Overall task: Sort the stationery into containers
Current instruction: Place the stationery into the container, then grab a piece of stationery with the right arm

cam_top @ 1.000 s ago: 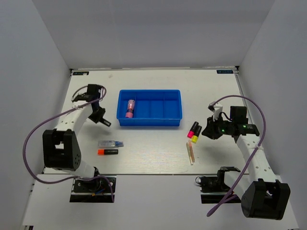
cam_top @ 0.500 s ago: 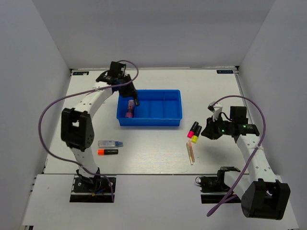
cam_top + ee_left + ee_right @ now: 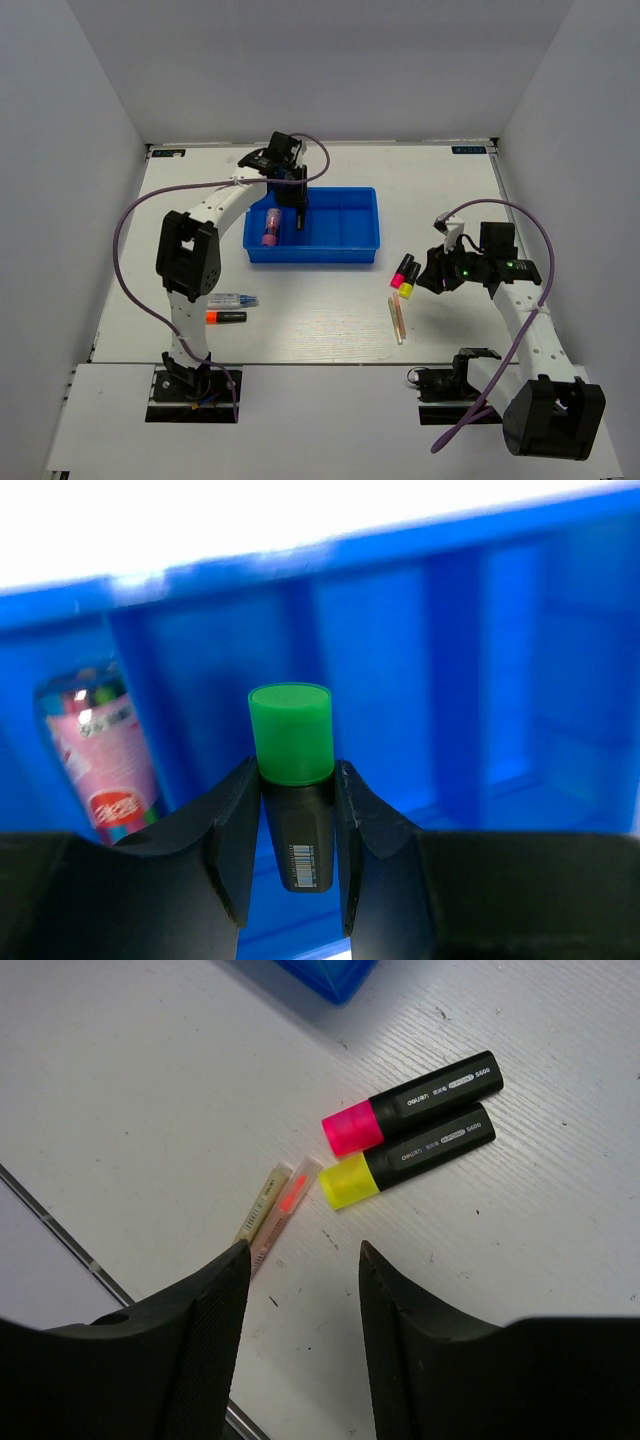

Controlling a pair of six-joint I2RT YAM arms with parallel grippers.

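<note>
My left gripper (image 3: 298,214) is shut on a black marker with a green cap (image 3: 292,742) and holds it above the blue tray (image 3: 312,257), over its second compartment from the left. A pink tube (image 3: 270,227) lies in the leftmost compartment and also shows in the left wrist view (image 3: 100,755). My right gripper (image 3: 436,274) is open and empty, just right of a pink-capped marker (image 3: 410,1105) and a yellow-capped marker (image 3: 405,1157) lying side by side. Thin pale sticks (image 3: 270,1210) lie in front of them.
A clear bluish pen (image 3: 230,299) and an orange-capped marker (image 3: 225,317) lie on the table at the front left. The two markers (image 3: 405,275) and the sticks (image 3: 397,318) lie right of the tray. White walls close in the table on three sides.
My left arm has swung from the table left of the tray to above the tray's second compartment. The right arm has not moved.
</note>
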